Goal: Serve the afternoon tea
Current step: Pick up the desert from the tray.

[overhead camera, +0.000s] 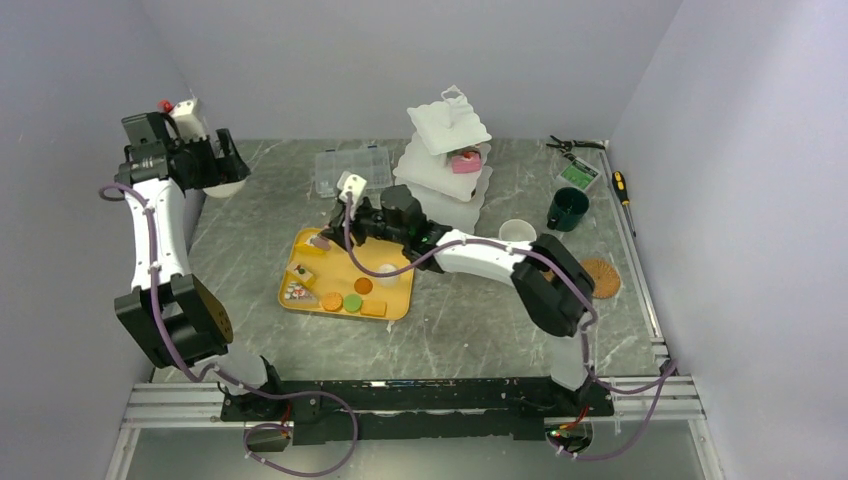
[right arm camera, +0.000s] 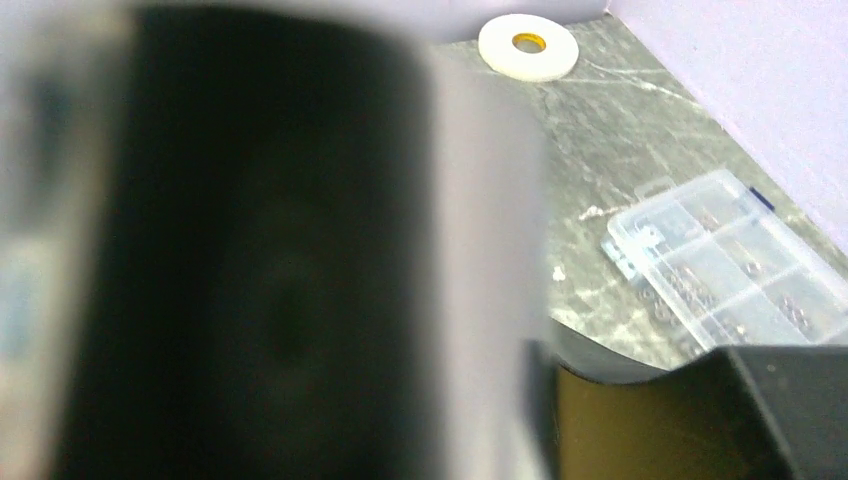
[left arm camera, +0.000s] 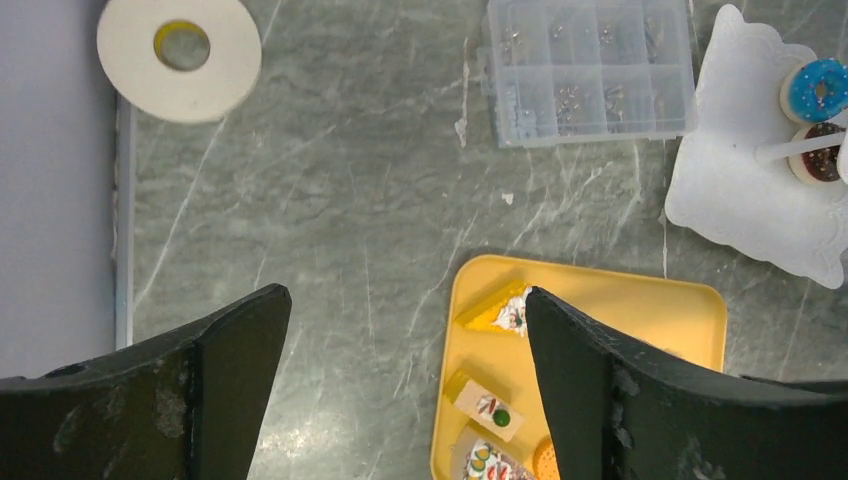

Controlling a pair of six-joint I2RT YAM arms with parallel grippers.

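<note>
The white three-tier stand [overhead camera: 436, 172] rises at the back centre, a pink cake [overhead camera: 466, 160] on its middle tier. In the left wrist view its bottom tier [left arm camera: 735, 205] carries a blue donut [left arm camera: 815, 88] and a chocolate donut [left arm camera: 818, 165]. A yellow tray [overhead camera: 400, 303] holds several pastries [overhead camera: 340, 301]. My right gripper [overhead camera: 330, 238] reaches over the tray's far left corner, partly open; a dark blur covers much of the right wrist view. High at the far left, my left gripper [left arm camera: 405, 298] stands open and empty. White mug [overhead camera: 516, 232], green mug [overhead camera: 567, 208] and cork coaster [overhead camera: 600, 278] sit on the right.
A clear compartment box [overhead camera: 352, 170] lies behind the tray. A roll of white tape [left arm camera: 180, 57] rests by the left wall. Pliers [overhead camera: 572, 146] and a screwdriver [overhead camera: 622, 188] lie at the back right. Walls close in on three sides.
</note>
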